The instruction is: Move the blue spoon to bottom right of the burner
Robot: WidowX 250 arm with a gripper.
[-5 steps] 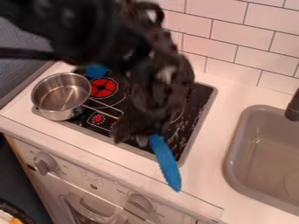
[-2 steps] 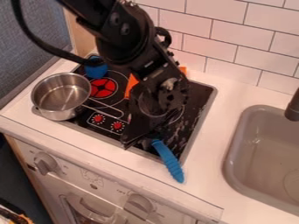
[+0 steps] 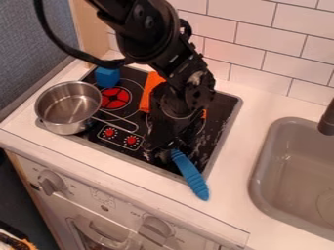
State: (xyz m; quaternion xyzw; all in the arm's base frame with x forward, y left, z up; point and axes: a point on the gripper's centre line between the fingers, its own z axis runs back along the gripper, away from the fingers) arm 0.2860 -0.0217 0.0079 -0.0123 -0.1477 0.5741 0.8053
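Note:
The gripper (image 3: 163, 145) is low over the front part of the black stovetop, right of the two red knob marks, opening at the blue spoon (image 3: 189, 175). The spoon's ribbed handle slants from the fingers toward the lower right, across the stovetop's front edge and over the white counter. Its other end is hidden behind the gripper. Part of the burner (image 3: 198, 128) under the arm shows as a thin ring around the black gripper body.
A steel pot (image 3: 68, 106) stands at the stovetop's left, its handle pointing right. Behind it is a blue block (image 3: 107, 77). An orange object (image 3: 150, 90) lies partly behind the arm. The grey sink (image 3: 262, 168) is at the right, and a tiled wall (image 3: 254, 44) rises behind.
The arm has shifted a little right and back from the camera, uncovering the orange object and the blue block. The spoon's handle tip has moved up and slightly right in view.

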